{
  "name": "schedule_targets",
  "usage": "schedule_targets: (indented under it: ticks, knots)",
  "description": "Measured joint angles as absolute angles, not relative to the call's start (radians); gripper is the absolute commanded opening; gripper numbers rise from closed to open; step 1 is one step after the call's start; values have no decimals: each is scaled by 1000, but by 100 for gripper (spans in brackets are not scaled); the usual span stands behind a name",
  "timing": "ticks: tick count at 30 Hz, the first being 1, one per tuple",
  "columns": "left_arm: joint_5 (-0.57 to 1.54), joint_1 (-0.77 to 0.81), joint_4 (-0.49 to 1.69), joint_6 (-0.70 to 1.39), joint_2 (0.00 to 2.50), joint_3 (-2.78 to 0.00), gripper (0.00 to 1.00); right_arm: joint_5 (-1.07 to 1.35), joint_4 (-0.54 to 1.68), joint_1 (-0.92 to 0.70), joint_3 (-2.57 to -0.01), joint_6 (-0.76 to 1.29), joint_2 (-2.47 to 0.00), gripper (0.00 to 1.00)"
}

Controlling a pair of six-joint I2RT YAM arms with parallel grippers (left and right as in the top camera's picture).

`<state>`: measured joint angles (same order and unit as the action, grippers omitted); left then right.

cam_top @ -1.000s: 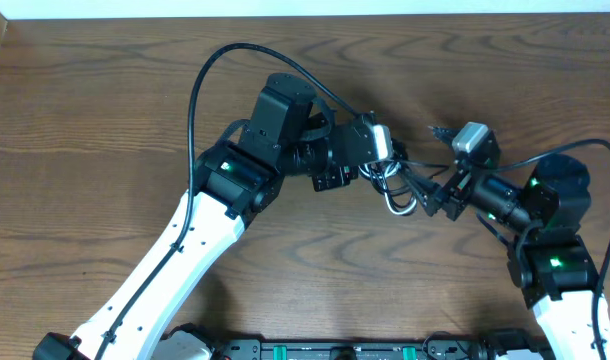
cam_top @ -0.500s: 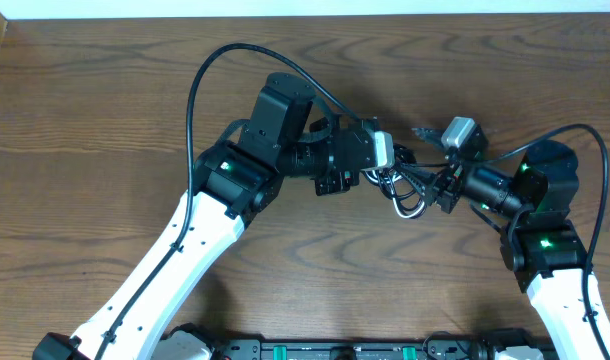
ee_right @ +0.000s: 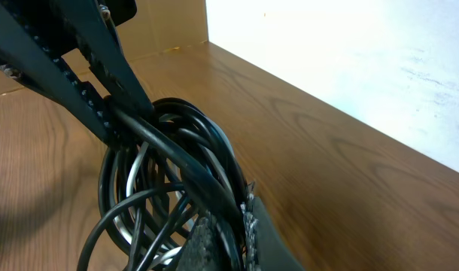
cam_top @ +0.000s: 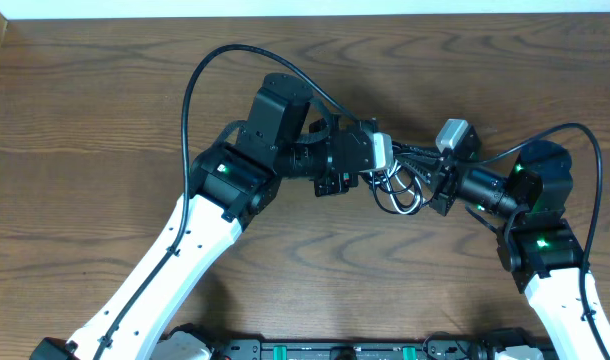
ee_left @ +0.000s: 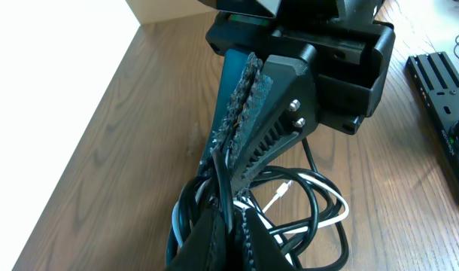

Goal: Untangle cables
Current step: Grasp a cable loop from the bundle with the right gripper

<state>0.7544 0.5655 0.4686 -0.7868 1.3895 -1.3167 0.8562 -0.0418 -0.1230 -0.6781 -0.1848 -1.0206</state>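
At mid-table, left gripper [ee_left: 231, 226] and right gripper [ee_left: 225, 150] both pinch the cables [ee_left: 320, 202].
Grip looks set; the next move calls for the left gripper to let go.

Overhead: even, moderately bright light. Table [cam_top: 85, 120] grain sharp from edge to edge. Shadows faint and soft. White backdrop [cam_top: 285, 8] at 12 o'clock overexposed.

Left wrist: backdrop blown out from 8 to 11 o'clock, no detail. Left gripper [ee_left: 231, 229] at 6 o'clock blurred, very close to the lens. Cables [ee_left: 188, 211] carry a mild sheen.

Right wrist: backdrop washed out from 1 to 3 o'clock. Glossy highlights along the cables. Right gripper [ee_right: 228, 226] at 6 o'clock soft and out of focus.
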Motion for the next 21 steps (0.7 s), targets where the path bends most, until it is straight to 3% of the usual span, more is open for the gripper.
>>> schedule_targets:
  ticks: [1,3,4,15,21]
  knots:
    - [754,566,469,-786,1390,-1317,8,855,-41,-123,-678,-180,-1021,1]
    - [750,566,468,-790,1390,-1317,46,850,-42,-125,-678,-164,-1021,1]
    - [749,566,467,-787,1390,-1317,54,843,-43,-126,-678,-156,-1021,1]
    - [545,564,437,-619,1347,-1317,56,762,-169,-19,-678,84,-1021,1]
    - [408,509,438,-469,1267,-1317,56,876,-263,100,-678,170,-1023,1]
